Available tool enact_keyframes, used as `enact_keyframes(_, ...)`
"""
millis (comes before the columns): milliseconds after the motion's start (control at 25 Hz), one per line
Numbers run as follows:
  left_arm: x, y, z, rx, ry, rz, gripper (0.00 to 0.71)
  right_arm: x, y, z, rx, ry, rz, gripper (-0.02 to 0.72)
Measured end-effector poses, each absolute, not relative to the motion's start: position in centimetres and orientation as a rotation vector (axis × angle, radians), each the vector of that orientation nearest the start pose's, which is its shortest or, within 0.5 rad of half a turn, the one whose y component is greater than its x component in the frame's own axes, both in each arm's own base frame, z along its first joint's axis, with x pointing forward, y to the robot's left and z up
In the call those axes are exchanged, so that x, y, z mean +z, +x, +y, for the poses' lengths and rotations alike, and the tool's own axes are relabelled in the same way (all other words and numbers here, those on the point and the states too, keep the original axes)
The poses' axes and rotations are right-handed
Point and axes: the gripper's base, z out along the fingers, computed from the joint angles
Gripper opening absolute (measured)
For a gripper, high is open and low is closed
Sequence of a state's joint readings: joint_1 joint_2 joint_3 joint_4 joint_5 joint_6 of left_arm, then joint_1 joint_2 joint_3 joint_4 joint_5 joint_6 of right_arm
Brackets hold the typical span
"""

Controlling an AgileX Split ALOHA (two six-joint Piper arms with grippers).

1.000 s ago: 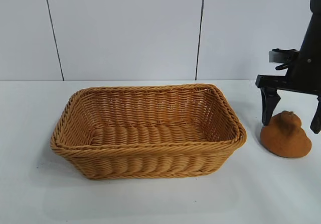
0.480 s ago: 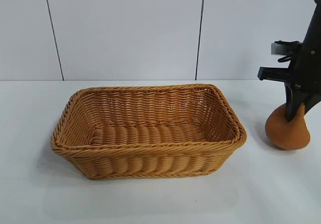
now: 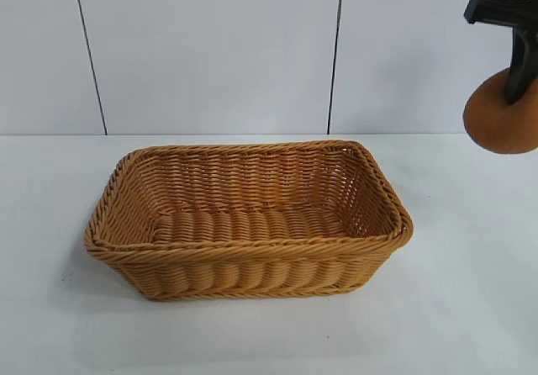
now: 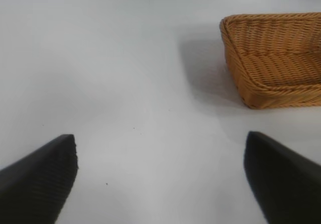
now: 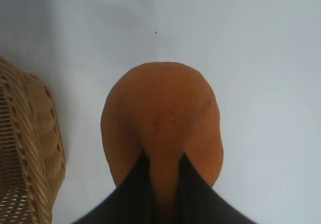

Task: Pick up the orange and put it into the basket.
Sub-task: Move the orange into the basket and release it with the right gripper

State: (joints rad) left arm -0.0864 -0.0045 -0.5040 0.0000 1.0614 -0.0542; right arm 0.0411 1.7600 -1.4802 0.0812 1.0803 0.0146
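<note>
Carrying is the step now: the right gripper point(image 3: 523, 85) is pinched on the orange's point(image 3: 502, 123) narrow tip, the fruit hanging below it, clear of the table point(image 3: 471, 308). Basket point(image 3: 252, 219) sits lower, well off to its side; I'd travel level until above the opening, then lower and release. Left gripper point(image 4: 160, 176) idles, jaws apart.

The basket point(image 3: 248, 219) stands on the table point(image 3: 454, 324), about midway across it in the exterior view, with the wall point(image 3: 210, 51) behind it. The orange point(image 3: 502, 118) hangs in the air to the basket's right and above its rim — clear of the table, pinched at its narrow top by the jaws of the right gripper point(image 3: 521, 76). The left gripper point(image 4: 160, 176) hovers over bare table on the basket's other side — apart from it, jaws spread wide.
</note>
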Motion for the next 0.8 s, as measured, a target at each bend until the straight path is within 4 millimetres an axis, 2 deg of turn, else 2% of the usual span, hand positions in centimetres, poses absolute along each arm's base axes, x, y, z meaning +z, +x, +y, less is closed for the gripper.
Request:
enact_keyframes(120,27.8,-0.6,0.1,-0.088,0.033,2.037,0.643,29.5,36.0,2.2,0.130,-0.001,2.833,0.023)
enact_keyframes(320,27.8,-0.6,0.1,-0.088,0.033,2.037,0.643,31.1,36.0,2.8,0.228,0.008,2.820,0.023)
enact_keyframes(480,27.8,-0.6,0.1,-0.088,0.033,2.037,0.643,31.5,35.8,6.2,0.313,-0.087,2.791,0.023)
enact_keyframes(600,27.8,-0.6,0.1,-0.088,0.033,2.037,0.643,31.6,35.3,10.0,0.351,-0.202,2.749,0.023)
enact_keyframes(800,27.8,-0.6,0.1,-0.088,0.033,2.037,0.643,31.9,33.5,16.8,0.423,-0.382,2.671,0.023)
